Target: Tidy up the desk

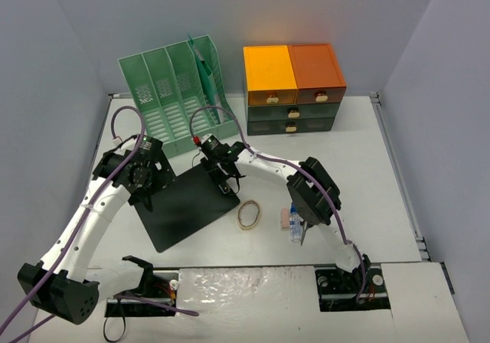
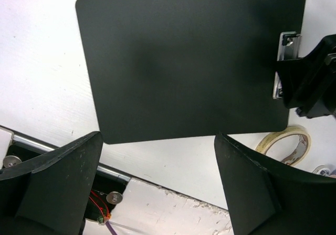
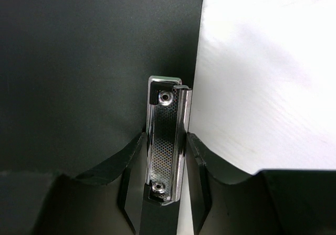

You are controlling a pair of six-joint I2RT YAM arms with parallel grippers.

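Observation:
A black clipboard (image 1: 184, 209) lies on the white desk (image 1: 352, 167) in front of the arms. My right gripper (image 1: 223, 181) is at its far right edge, and in the right wrist view it (image 3: 165, 143) is shut on the clipboard's metal clip (image 3: 167, 140), one finger on each side. My left gripper (image 1: 144, 197) hovers at the clipboard's left corner, open and empty. In the left wrist view it (image 2: 157, 185) is well back from the desk's near rail, and the clipboard (image 2: 189, 62) lies beyond its fingers.
A tape ring (image 1: 249, 214), a pink eraser (image 1: 284, 219) and a small blue item (image 1: 295, 230) lie right of the clipboard. A green slotted file rack (image 1: 172, 94) and an orange-and-green drawer cabinet (image 1: 291, 86) stand at the back.

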